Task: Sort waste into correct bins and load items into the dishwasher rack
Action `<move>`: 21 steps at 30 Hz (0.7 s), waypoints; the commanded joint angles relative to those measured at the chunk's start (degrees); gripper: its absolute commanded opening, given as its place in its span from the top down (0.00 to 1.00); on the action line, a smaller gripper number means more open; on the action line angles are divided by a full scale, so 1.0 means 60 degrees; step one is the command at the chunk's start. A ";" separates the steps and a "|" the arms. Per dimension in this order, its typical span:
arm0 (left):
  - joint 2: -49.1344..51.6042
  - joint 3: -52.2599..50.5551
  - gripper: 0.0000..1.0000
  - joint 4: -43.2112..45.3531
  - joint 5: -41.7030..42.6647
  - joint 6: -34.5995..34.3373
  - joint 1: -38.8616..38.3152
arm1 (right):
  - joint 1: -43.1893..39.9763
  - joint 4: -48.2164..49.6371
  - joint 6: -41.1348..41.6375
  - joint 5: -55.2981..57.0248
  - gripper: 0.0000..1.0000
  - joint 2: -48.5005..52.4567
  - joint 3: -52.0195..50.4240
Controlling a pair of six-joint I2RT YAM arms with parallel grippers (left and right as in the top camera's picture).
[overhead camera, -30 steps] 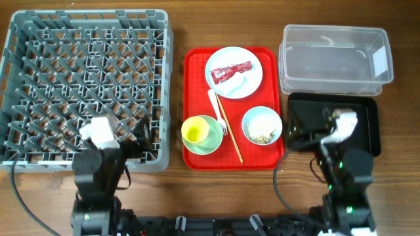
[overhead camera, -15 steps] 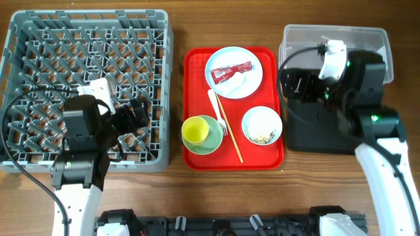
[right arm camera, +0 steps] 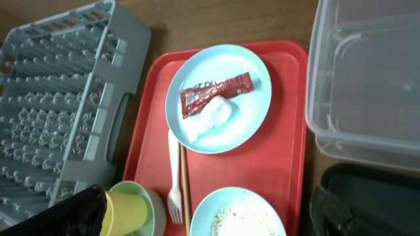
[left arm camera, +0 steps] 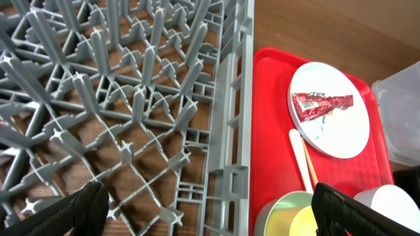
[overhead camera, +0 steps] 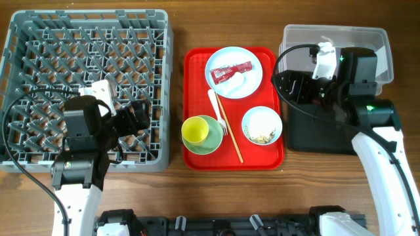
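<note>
On the red serving tray, a pale blue plate [overhead camera: 249, 65] holds a red wrapper [overhead camera: 231, 71] and a white scrap [overhead camera: 239, 80]. A white fork [overhead camera: 216, 111] and chopsticks [overhead camera: 230, 134] lie below it. A yellow cup [overhead camera: 195, 131] stands in a green bowl [overhead camera: 211, 141]. A light blue bowl [overhead camera: 262, 124] holds crumbly scraps. My left gripper [overhead camera: 141, 115] is open and empty over the grey rack's [overhead camera: 85, 59] right front part. My right gripper [overhead camera: 289, 85] is open and empty above the edge between the clear tub [overhead camera: 335, 59] and black tray [overhead camera: 357, 134].
The red serving tray [overhead camera: 197, 78] lies between rack and bins. The right wrist view shows the plate [right arm camera: 246, 124], wrapper [right arm camera: 216, 92], fork [right arm camera: 174, 177] and tub [right arm camera: 374, 78]. The left wrist view shows the rack wall [left arm camera: 233, 131] beside the tray [left arm camera: 269, 131].
Both arms have moved forward from the table's front. The left gripper now hangs over the rack, the right over the bins' left edge.
</note>
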 commanded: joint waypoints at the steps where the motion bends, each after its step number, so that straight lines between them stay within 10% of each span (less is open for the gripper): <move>1: 0.0036 0.0164 0.00 -0.0182 0.0080 -0.0120 -0.0055 | 0.0572 -0.0342 0.0073 0.0736 0.00 0.0222 0.0969; 21: 0.0044 0.0164 0.00 -0.0215 0.0084 -0.0120 -0.0055 | 0.3508 -0.1497 0.1749 0.4404 0.04 0.5559 0.5446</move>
